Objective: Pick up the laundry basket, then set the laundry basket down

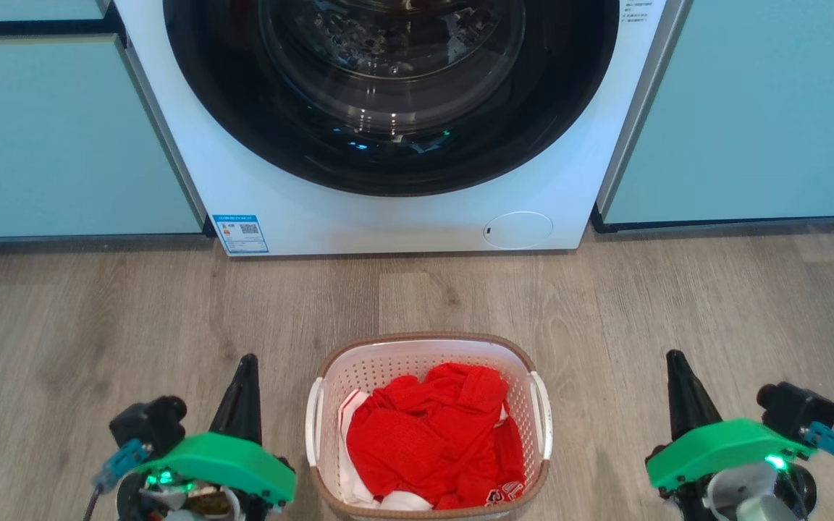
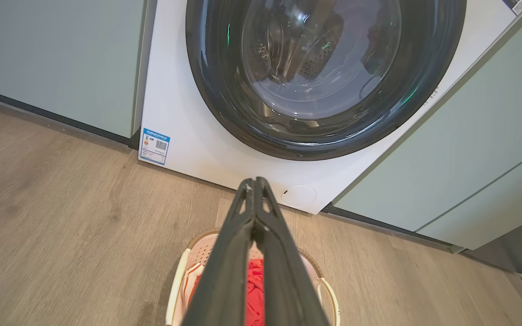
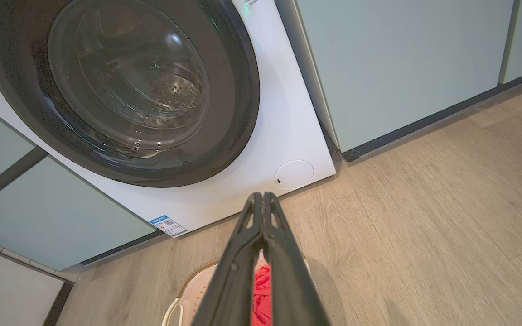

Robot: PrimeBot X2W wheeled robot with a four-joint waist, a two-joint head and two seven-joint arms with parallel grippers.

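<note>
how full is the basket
The basket is partly full: red clothes and some white cloth cover its bottom, staying below the rim.

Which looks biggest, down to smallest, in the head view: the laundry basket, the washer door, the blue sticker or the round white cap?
1. The washer door, though cut off at the top.
2. The laundry basket.
3. The round white cap and the blue sticker look about alike, so no ranking.
</note>
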